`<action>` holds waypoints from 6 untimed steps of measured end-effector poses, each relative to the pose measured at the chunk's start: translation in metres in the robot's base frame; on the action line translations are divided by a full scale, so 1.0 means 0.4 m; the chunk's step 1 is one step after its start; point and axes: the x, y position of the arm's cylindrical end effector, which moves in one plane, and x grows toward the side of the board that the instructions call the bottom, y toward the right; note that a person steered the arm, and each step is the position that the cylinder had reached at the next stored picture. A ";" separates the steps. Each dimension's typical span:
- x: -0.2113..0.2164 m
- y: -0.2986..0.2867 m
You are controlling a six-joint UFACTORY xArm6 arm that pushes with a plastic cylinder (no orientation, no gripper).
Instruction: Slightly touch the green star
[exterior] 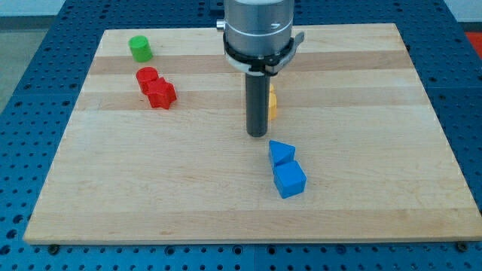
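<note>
My tip (257, 135) rests on the wooden board (151, 188) near its middle. No green star can be made out in the view. The only green block (140, 48) looks like a cylinder and stands at the view's top left, far from the tip. A yellow block (273, 104) sits just behind the rod on its right side, mostly hidden, so its shape cannot be told. A blue triangular block (282, 153) lies just below and right of the tip, apart from it.
A blue cube (289, 181) touches the lower side of the blue triangular block. A red cylinder (147, 77) and a red star-like block (160, 95) sit together at the view's left, below the green block. A blue perforated table (30, 113) surrounds the board.
</note>
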 end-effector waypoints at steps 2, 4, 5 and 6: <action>-0.187 -0.183; -0.410 0.009; -0.464 0.183; -0.464 0.287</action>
